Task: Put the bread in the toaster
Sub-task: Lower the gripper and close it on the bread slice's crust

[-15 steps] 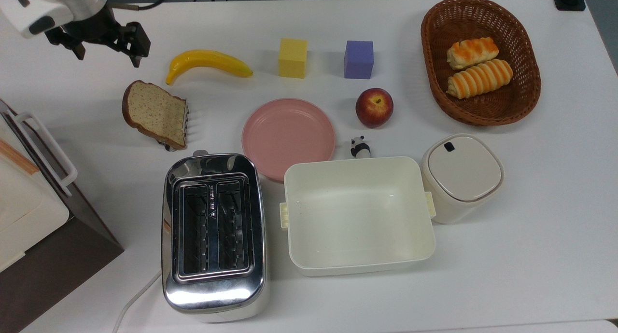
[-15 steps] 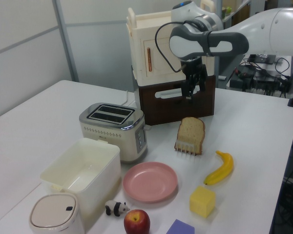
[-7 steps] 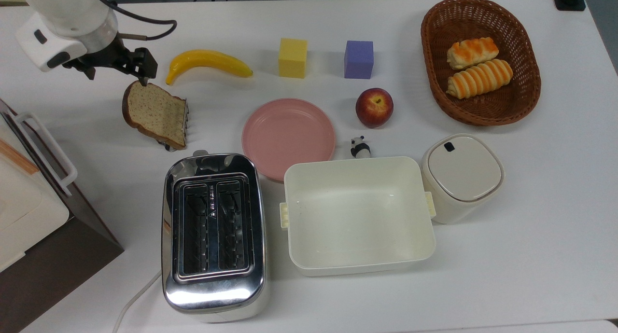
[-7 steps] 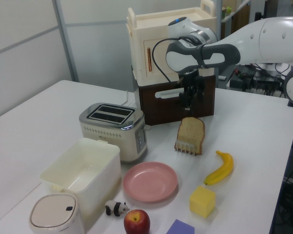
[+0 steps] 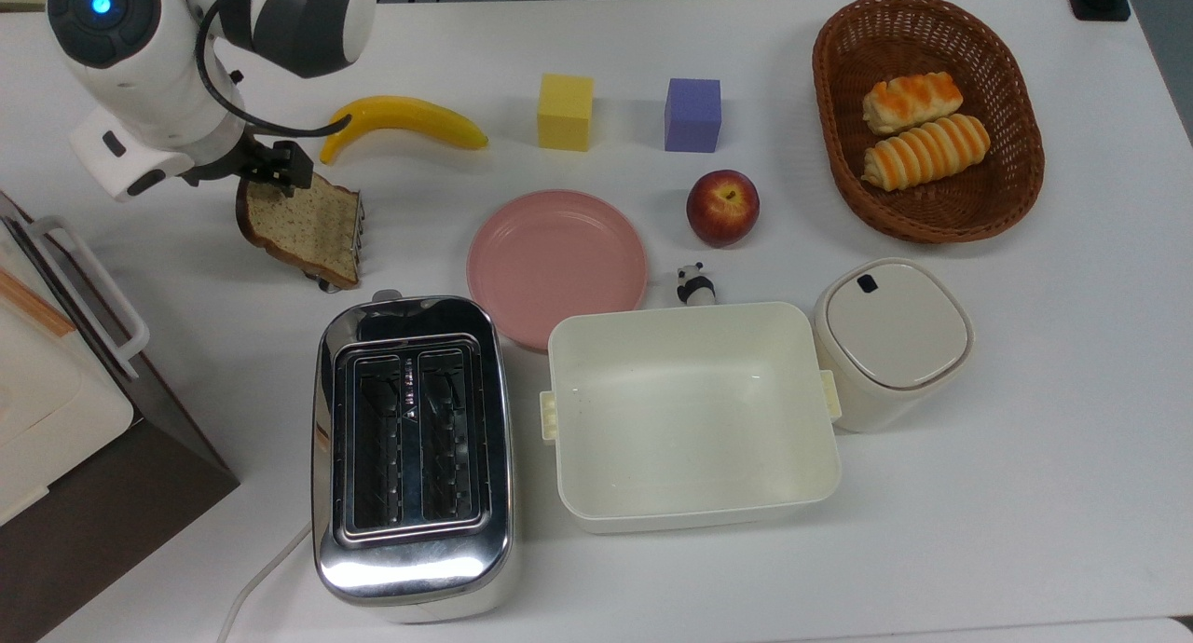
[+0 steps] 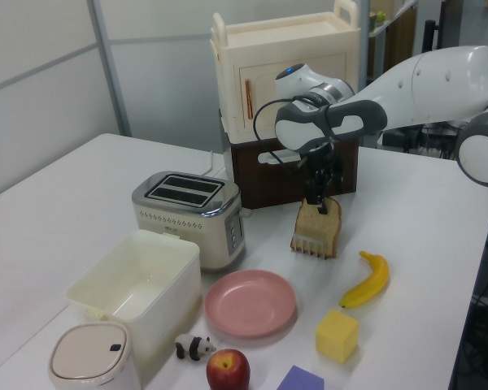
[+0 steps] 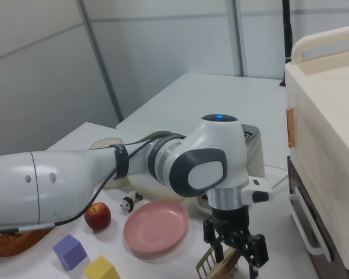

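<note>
The bread (image 5: 308, 225) is a brown speckled slice leaning upright in a small wire rack on the white table, just behind the toaster in the top view. My gripper (image 5: 267, 171) has come down over the slice's crusted top edge. In the right view the gripper (image 7: 235, 256) is open, with one finger on each side of the bread (image 7: 225, 271). The left view shows the gripper (image 6: 319, 200) right at the top of the bread (image 6: 319, 229). The chrome two-slot toaster (image 5: 413, 447) stands with both slots empty; the toaster (image 6: 191, 213) is at the left view's left of the bread.
A banana (image 5: 405, 121) lies close behind the bread. A pink plate (image 5: 556, 263) and a cream tub (image 5: 569, 475) are beside the toaster. A cream cabinet (image 5: 56, 391) stands at the top view's left edge. Farther off are an apple (image 5: 722, 207), two cubes and a wicker basket (image 5: 829, 158).
The arm has swung in and lowered the gripper from up and to the top view's left down onto the top edge of the bread. The bread has not moved.
</note>
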